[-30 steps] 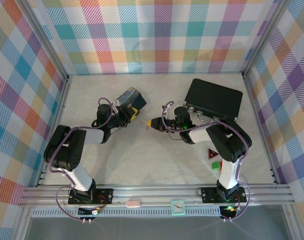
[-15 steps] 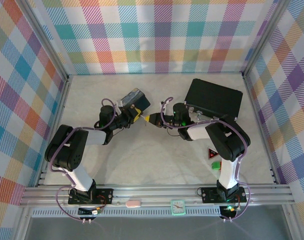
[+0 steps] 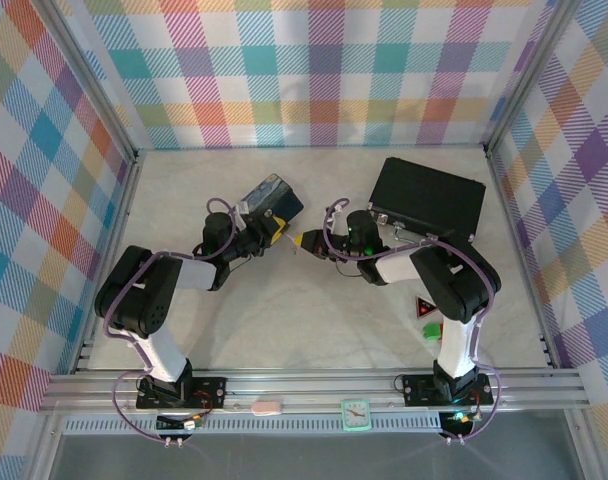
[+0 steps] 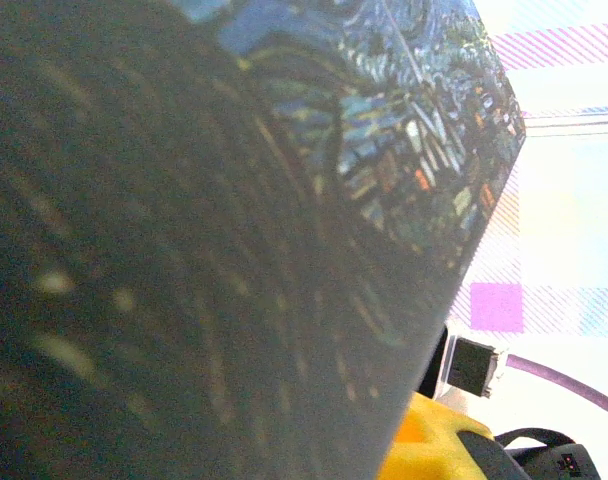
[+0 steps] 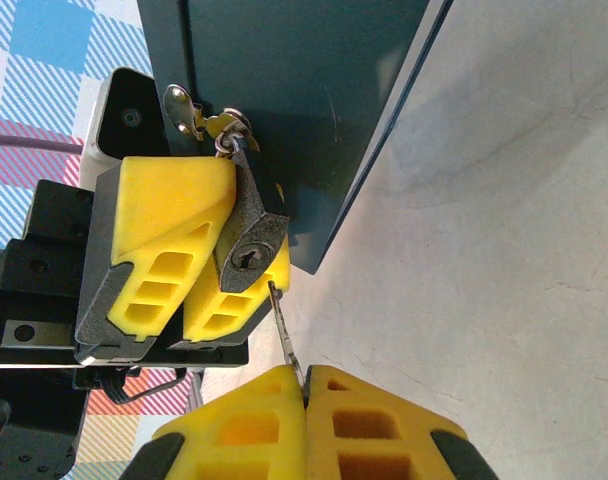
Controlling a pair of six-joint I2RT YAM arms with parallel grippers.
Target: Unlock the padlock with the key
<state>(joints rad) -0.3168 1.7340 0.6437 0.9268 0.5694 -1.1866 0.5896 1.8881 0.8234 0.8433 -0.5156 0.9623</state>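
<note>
The pale table (image 3: 304,320) is carrying a flat black case (image 3: 427,197) at far right. A small red piece (image 3: 425,306) and a green piece (image 3: 431,331) are lying nearer.

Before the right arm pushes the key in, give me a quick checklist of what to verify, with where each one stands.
1. Key clamped in right gripper: ok, blade sticks out between the shut fingers.
2. Padlock pinched by left gripper: ok.
3. Keyhole faces the key: ok, slot visible.
4. Key tip lined up with keyhole: not ok, tip sits just below and beside the slot.
5. Blade rotation matches slot: cannot tell.
6. Padlock hooked to the painted tin: ok.
</note>
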